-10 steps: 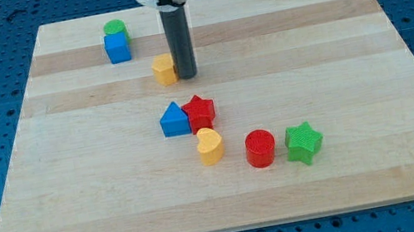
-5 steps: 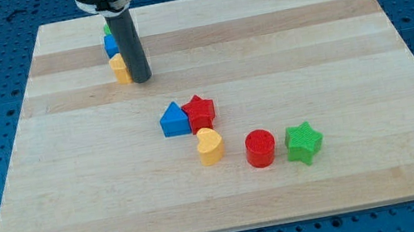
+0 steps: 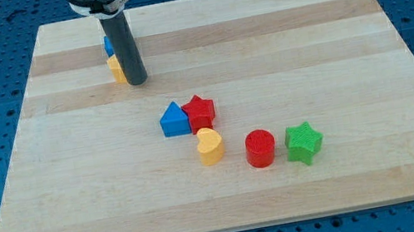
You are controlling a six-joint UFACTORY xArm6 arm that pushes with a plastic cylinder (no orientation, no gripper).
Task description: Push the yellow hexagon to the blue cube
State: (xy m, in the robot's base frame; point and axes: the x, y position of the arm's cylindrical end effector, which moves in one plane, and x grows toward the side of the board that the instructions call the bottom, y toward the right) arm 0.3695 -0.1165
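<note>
The yellow hexagon (image 3: 116, 69) lies near the view's top left, mostly hidden behind the dark rod. Just above it the blue cube (image 3: 107, 45) shows only as a sliver at the rod's left edge, and the two look to be touching. My tip (image 3: 138, 81) rests on the board against the hexagon's right side. The rod hides most of both blocks.
A blue triangle (image 3: 175, 119) and a red star (image 3: 200, 112) sit together mid-board. Below them are a yellow heart (image 3: 209, 146), a red cylinder (image 3: 260, 147) and a green star (image 3: 303, 143). The wooden board (image 3: 305, 49) lies on a blue perforated table.
My tip has slid to the view's left and slightly up, pushing the yellow hexagon from mid-board to just below the blue cube. The green block behind the cube is now hidden.
</note>
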